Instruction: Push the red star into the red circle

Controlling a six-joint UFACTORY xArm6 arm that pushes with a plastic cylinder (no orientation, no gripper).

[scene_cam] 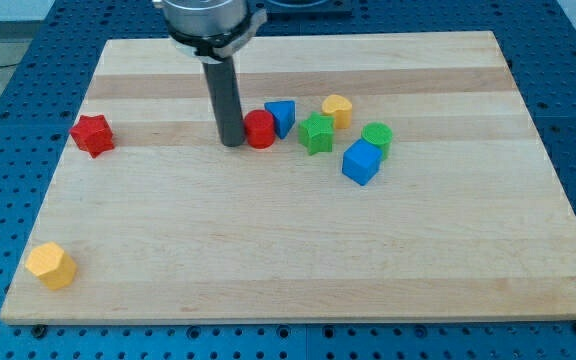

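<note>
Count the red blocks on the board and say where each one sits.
2. The red star lies near the view's left edge; the red circle sits mid-board, touching my tip on its left. None seems hidden.

- Light is bright and even, coming from above.
- Blocks cast only short, soft shadows on the wooden board (298, 250).
- Picture is sharp, without glare.
</note>
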